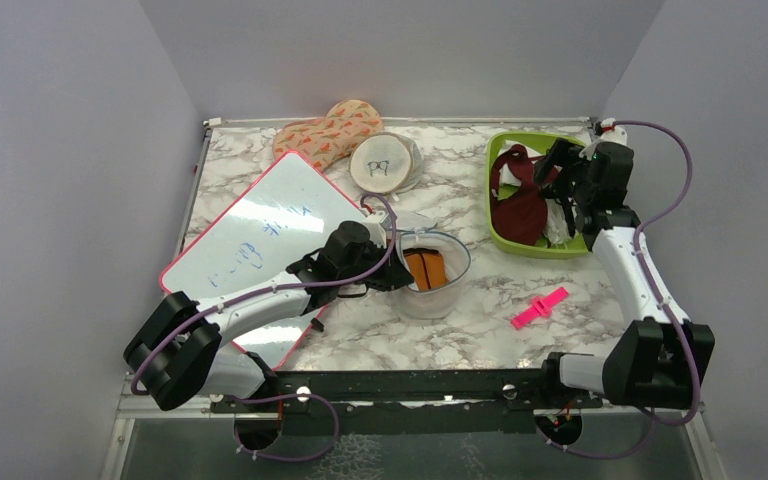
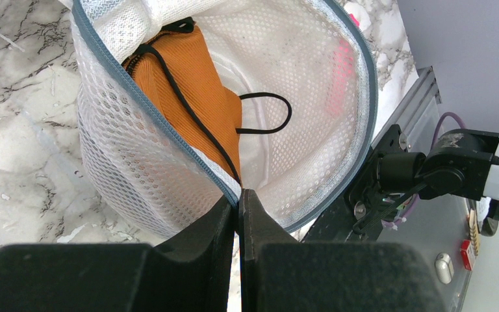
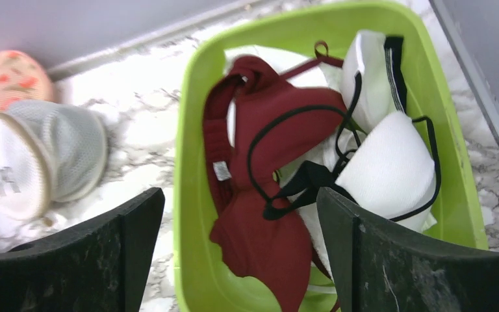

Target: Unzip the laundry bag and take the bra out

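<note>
1. Presently, the left gripper (image 2: 239, 195) is seen pressed together, its fingertips pinched on the grey-blue zip edge of the laundry bag (image 2: 364, 97).
2. Just ahead of those fingertips the bag's mouth is held agape, with the zip parted to either side.
3. The bra (image 2: 198, 88) is lodged inside the bag, beyond the left gripper's tips, against the mesh wall; one black strap is looped across the white lining.
4. The right gripper (image 3: 240, 198) is held with its fingers spread wide and nothing between them.
5. Beneath the right gripper a green tub (image 3: 191, 136) is found, with a dark red garment (image 3: 266, 130) and a white garment (image 3: 390, 156) lying in it.
6. Well apart from the bag, a beige pouch (image 3: 13, 166) is seen to the side of the tub.
</note>
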Motion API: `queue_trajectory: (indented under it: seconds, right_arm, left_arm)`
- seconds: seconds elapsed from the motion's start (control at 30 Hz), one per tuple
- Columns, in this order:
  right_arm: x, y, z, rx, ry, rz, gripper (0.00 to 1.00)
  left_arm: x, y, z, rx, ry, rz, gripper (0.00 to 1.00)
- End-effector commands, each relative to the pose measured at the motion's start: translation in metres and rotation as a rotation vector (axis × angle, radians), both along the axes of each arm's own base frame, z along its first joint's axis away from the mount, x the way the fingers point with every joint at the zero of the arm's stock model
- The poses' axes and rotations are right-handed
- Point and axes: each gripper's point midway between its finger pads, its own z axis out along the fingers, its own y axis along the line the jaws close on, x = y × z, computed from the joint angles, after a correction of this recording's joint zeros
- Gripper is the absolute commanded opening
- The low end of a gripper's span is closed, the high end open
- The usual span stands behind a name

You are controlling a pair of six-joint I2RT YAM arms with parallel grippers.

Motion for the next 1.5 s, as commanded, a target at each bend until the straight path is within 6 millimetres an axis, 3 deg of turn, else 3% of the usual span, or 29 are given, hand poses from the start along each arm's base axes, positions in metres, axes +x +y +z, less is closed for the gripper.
queue_trajectory:
  seconds: [0.0,0.13,0.27,0.43,0.6,0.73,0.87,0.93,1.23,1.37,1.47]
  right_arm:
    - [-0.012,0.012,0.046,0.012,-0.119,0.066,0.87]
    - [-0.022,0.034,0.069,0.027,-0.167,0.192,0.86]
    - [-0.034,0.077,0.08,0.091,-0.186,0.416,0.81]
    - [-0.069,0.155,0.053,0.148,-0.09,0.675,0.78]
    - [-0.124,0.227,0.026,0.229,-0.004,0.896,0.73]
    - [-0.157,0.263,0.006,0.253,0.059,0.994,0.52]
    - [-0.178,0.275,-0.027,0.22,0.143,1.004,0.37]
    - [-0.185,0.275,-0.041,0.218,0.175,0.991,0.33]
    - [-0.224,0.276,-0.098,0.242,0.305,1.006,0.3]
    - [-0.24,0.285,-0.11,0.26,0.343,1.031,0.3]
    - [-0.238,0.286,-0.107,0.251,0.327,1.019,0.31]
  left_arm:
    - [0.002,-0.008,0.019,-0.054,-0.052,-0.02,0.0]
    - [0.004,-0.006,0.017,-0.074,-0.057,0.012,0.0]
    - [0.002,-0.008,0.015,-0.064,-0.046,-0.006,0.0]
    - [0.002,-0.005,0.011,-0.045,-0.039,0.002,0.0]
    - [0.001,0.0,0.01,-0.044,-0.033,0.027,0.0]
    - [0.0,0.003,0.006,-0.027,-0.028,0.032,0.0]
    - [-0.003,0.006,-0.001,-0.013,-0.015,0.029,0.0]
    - [-0.005,0.007,-0.005,-0.002,-0.005,0.026,0.0]
    - [-0.014,0.014,-0.021,0.028,0.029,0.019,0.0]
    - [-0.016,0.017,-0.026,0.037,0.041,0.026,0.0]
    - [-0.016,0.017,-0.026,0.038,0.042,0.025,0.0]
